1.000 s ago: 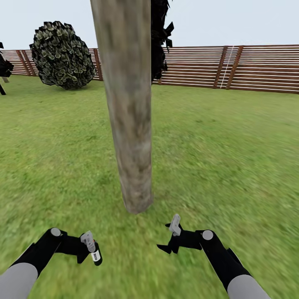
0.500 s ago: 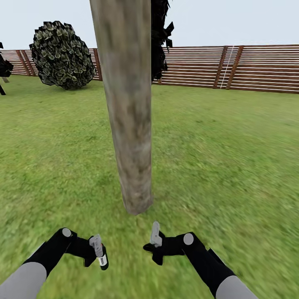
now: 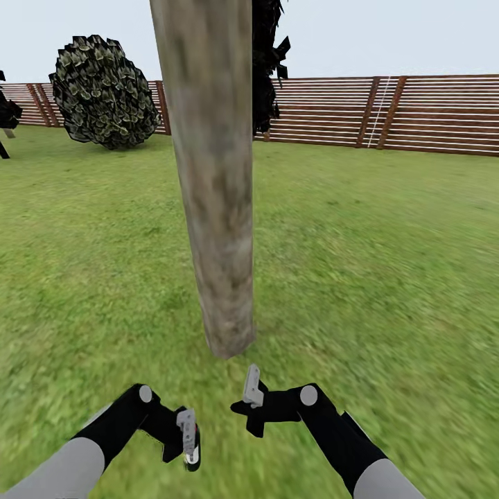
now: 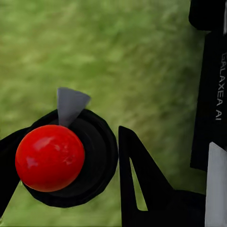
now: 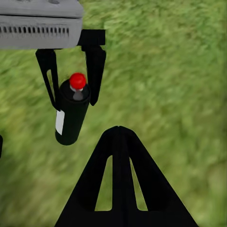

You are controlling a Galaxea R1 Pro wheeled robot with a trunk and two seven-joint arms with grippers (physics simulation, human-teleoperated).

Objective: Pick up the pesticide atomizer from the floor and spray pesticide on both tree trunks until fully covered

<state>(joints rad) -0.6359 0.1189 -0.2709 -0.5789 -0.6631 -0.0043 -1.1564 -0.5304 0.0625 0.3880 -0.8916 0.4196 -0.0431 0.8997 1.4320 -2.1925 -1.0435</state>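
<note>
A thick grey-brown tree trunk [image 3: 215, 208] rises from the grass of the garden [image 3: 388, 263] straight ahead of me, its crown out of view. No pesticide shows on its bark. The pesticide atomizer [image 3: 195, 454], a black bottle with a red top [image 4: 49, 157] and a white label, hangs low over the grass in front of the trunk's base. My left gripper [image 3: 190, 443] is shut on it. In the right wrist view the atomizer [image 5: 71, 118] sits between the left gripper's black fingers [image 5: 96, 71]. Just right of it, my right gripper [image 3: 251, 410] is shut with nothing in it.
Lawn stretches on all sides to a brown slatted fence [image 3: 416, 114]. A round leafy bush [image 3: 104, 90] stands at the back left, dark foliage [image 3: 267, 62] hangs behind the trunk, and a dark plant [image 3: 7, 114] shows at the left edge.
My left arm has carried the atomizer to the right and lower in the head view. My right arm has swung left towards the middle. The two grippers are now close together.
</note>
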